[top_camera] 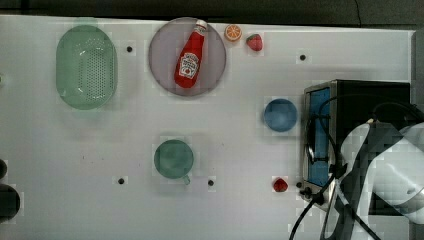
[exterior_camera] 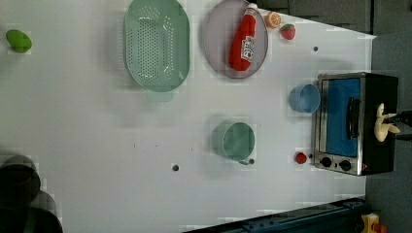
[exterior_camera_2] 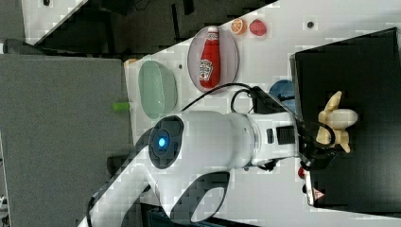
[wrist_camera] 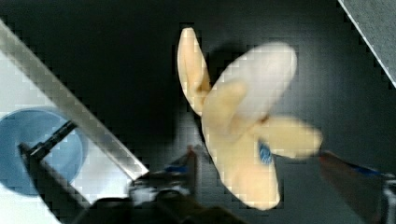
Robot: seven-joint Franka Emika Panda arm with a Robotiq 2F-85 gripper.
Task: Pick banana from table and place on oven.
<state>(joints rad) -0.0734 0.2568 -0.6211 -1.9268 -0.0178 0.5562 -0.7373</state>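
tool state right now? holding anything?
Tool: open, fingers either side of the banana, which lies on the oven top.

The banana (wrist_camera: 243,140), pale yellow and half-peeled with splayed skin flaps, lies at centre frame on the oven's (exterior_camera_2: 359,61) matte black top, apparently resting free; the white table (top_camera: 240,210) spreads below.

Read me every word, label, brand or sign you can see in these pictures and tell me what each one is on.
Ketchup bottle: red-and-white label with lettering, too blurred to read.
Banana: small blue sticker, unreadable.
Oven: small red triangular warning sign on its front frame, no legible text.
Nothing else carries writing.
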